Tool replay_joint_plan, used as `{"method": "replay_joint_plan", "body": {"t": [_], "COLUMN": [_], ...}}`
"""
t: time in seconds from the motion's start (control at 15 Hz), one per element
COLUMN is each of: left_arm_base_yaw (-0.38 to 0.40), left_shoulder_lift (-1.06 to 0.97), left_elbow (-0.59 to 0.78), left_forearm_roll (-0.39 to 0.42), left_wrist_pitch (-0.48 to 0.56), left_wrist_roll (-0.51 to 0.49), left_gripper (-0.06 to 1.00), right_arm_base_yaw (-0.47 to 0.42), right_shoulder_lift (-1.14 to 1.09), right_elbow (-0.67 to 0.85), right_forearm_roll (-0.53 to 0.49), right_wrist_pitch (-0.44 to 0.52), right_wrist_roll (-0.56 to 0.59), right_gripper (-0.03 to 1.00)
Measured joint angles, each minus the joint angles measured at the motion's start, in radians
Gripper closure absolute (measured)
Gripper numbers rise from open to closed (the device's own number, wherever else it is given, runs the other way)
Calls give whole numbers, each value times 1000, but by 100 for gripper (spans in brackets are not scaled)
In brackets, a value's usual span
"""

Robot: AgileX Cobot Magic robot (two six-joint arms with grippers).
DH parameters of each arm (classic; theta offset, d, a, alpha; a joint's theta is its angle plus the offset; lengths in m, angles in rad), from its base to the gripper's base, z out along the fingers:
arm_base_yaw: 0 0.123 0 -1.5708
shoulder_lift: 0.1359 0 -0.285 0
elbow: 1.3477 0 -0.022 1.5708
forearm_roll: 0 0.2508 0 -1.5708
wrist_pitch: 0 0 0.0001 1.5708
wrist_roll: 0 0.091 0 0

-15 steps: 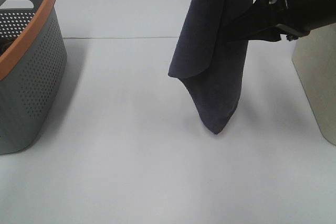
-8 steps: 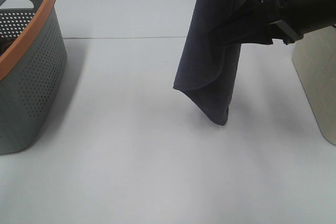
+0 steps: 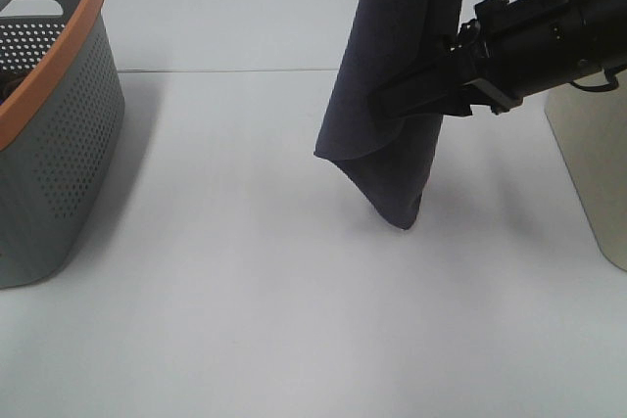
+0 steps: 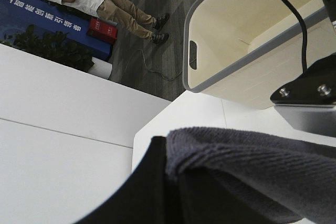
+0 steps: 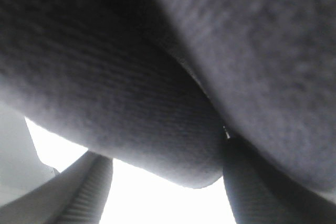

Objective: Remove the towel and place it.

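The dark navy-grey towel [image 3: 397, 85] hangs in folds from above the exterior view's top edge, its lowest corner just above the white table [image 3: 245, 271]. My left gripper is out of the exterior view; in the left wrist view it [image 4: 173, 182] is shut on the towel's [image 4: 252, 166] top edge. My right gripper [image 3: 387, 100] reaches in from the right and presses into the towel at mid-height. In the right wrist view the towel [image 5: 157, 66] fills the frame and a fold hangs between the spread fingers [image 5: 92, 190]. The white tag is hidden.
A grey perforated basket with an orange rim [image 3: 59, 134] stands at the left table edge. A cream bin [image 3: 598, 163] stands at the right, behind my right arm, and shows in the left wrist view [image 4: 247, 51].
My right gripper has pushed leftward and a little lower into the towel. The towel's lower corner has risen slightly and shifted.
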Motion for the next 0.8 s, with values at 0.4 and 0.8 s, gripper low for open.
{"method": "replay_joint_plan", "body": {"t": [0.4, 0.8], "left_arm_base_yaw": [0, 0], "left_shoulder_lift": [0, 30], "left_elbow": [0, 0], "left_forearm_roll": [8, 11], "left_wrist_pitch": [0, 0], "left_wrist_roll": [-1, -58], "left_gripper": [94, 94], "right_arm_base_yaw": [0, 0], "right_shoulder_lift": [7, -10], "right_elbow": [0, 0], "right_forearm_roll": [69, -134], "right_wrist_pitch": [35, 65], "right_wrist_roll": [-58, 174], "right_gripper": [74, 97]}}
